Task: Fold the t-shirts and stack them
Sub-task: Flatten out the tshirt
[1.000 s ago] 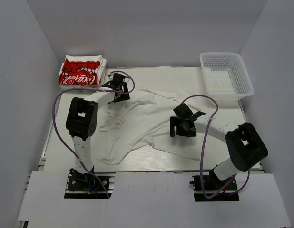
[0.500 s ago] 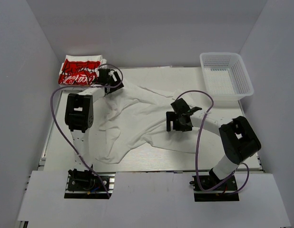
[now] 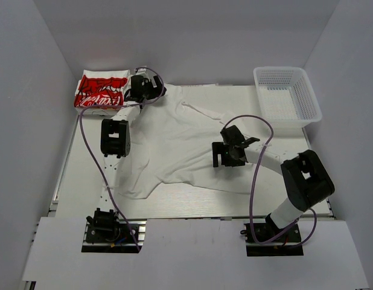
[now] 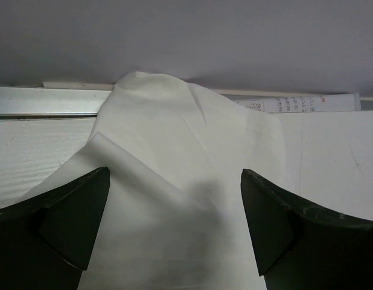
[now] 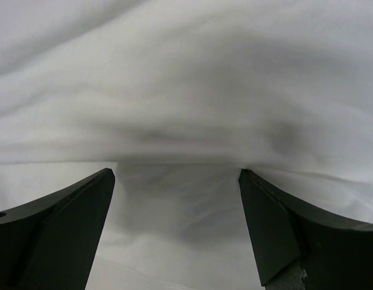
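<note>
Plain shirt [image 3: 174, 139] lies spread and rumpled across the middle of the desk [image 3: 84, 163], one corner reaching the far left. Left claw [image 3: 145, 90] sits over that corner, just beside the folded red-print stack [image 3: 102, 93]. Its fingers are spread apart, released, with cloth lying between them. Right claw [image 3: 224, 156] is low over the shirt's right part, likewise released, with fabric bunched between its fingers. Basket [image 3: 287, 121] stands at the far right corner, apart from the shirt.
</note>
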`<state>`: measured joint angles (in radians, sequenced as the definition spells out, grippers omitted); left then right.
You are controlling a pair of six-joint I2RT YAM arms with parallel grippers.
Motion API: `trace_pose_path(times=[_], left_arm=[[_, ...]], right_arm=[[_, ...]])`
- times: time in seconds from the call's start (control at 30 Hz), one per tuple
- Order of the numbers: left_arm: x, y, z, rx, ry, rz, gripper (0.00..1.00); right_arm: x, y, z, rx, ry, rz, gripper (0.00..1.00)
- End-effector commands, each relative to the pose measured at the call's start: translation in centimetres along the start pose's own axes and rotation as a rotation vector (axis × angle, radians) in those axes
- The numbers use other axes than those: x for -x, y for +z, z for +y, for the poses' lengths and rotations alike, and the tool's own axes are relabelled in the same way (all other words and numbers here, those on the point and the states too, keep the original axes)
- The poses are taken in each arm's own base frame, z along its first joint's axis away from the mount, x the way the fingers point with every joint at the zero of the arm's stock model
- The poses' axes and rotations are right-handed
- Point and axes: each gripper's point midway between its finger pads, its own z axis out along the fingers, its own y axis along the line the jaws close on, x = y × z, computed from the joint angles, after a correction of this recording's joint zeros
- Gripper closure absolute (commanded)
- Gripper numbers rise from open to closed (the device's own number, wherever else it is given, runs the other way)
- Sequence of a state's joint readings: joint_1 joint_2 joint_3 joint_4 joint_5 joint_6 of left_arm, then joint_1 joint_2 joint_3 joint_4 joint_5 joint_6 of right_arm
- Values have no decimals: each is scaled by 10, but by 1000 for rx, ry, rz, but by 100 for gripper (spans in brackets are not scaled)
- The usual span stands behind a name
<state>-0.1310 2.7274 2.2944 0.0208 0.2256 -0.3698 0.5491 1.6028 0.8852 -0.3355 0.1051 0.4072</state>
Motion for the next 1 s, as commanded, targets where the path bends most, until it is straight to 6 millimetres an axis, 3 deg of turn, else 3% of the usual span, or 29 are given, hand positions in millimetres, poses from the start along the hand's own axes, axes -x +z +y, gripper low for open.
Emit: trace_pose_path(times=[0.0, 0.07, 0.17, 0.2, 0.27, 0.33, 0.37, 0.4, 0.43, 0.47, 0.5, 0.53, 0.57, 0.6, 0.63, 0.67, 0.7, 0.73, 0.77, 0.8, 0.83, 0.9, 0.97], left_arm=[[-7, -6, -2, 0, -3, 27, 1], [31, -18, -20, -28, 14, -42, 1], [67, -34, -54, -94, 34, -83, 1], [85, -47, -64, -97, 45, -90, 1], [100, -64, -80, -105, 86, -89, 1], [107, -93, -104, -106, 107, -72, 1], [107, -104, -106, -104, 105, -65, 1], [78, -111, -101, -73, 107, -3, 1], [96, -137, -120, -85, 118, -37, 1], [95, -150, -122, -86, 108, -38, 1], [57, -159, -117, -70, 88, 42, 1], [47, -170, -126, -82, 81, 57, 1], [55, -195, -139, -98, 59, 38, 1], [13, -204, -138, -100, 31, 113, 1], [0, -214, -144, -124, 18, 124, 1], [-40, -226, -140, -125, -34, 194, 1], [-45, -242, -160, -181, -44, 192, 1], [-48, -247, -172, -233, -49, 166, 1], [-77, -256, -171, -238, -73, 217, 1], [-87, -261, -179, -262, -87, 236, 1], [-98, -267, -189, -284, -76, 254, 1], [-120, -271, -186, -262, -82, 295, 1], [-140, -274, -185, -261, -79, 332, 1]], right_arm=[[-34, 5, -28, -67, -59, 99, 10], [-24, -4, -25, -65, -72, 57, 10], [-6, -15, -22, -61, -75, -6, 10], [0, -18, -20, -54, -70, -25, 10], [10, -29, -17, -42, -50, -75, 10], [16, -35, -19, -55, -12, -107, 10], [19, -38, -19, -58, 3, -121, 10], [28, -42, -19, -66, 20, -154, 10], [33, -43, -20, -69, 40, -164, 10], [42, -46, -18, -66, 52, -185, 10], [52, -47, -18, -76, 68, -203, 10], [58, -46, -21, -85, 103, -209, 10], [73, -51, -18, -78, 119, -238, 10], [81, -43, -18, -83, 130, -221, 10], [99, -47, -15, -73, 141, -247, 10], [99, -38, -13, -65, 147, -214, 10], [122, -40, -6, -46, 146, -243, 10], [130, -38, -6, -44, 150, -252, 10], [134, -27, -10, -55, 159, -241, 10], [132, -15, -10, -58, 158, -213, 10], [147, -11, -4, -41, 162, -217, 10], [152, 8, -6, -49, 164, -190, 10], [170, 13, 0, -17, 146, -219, 10]])
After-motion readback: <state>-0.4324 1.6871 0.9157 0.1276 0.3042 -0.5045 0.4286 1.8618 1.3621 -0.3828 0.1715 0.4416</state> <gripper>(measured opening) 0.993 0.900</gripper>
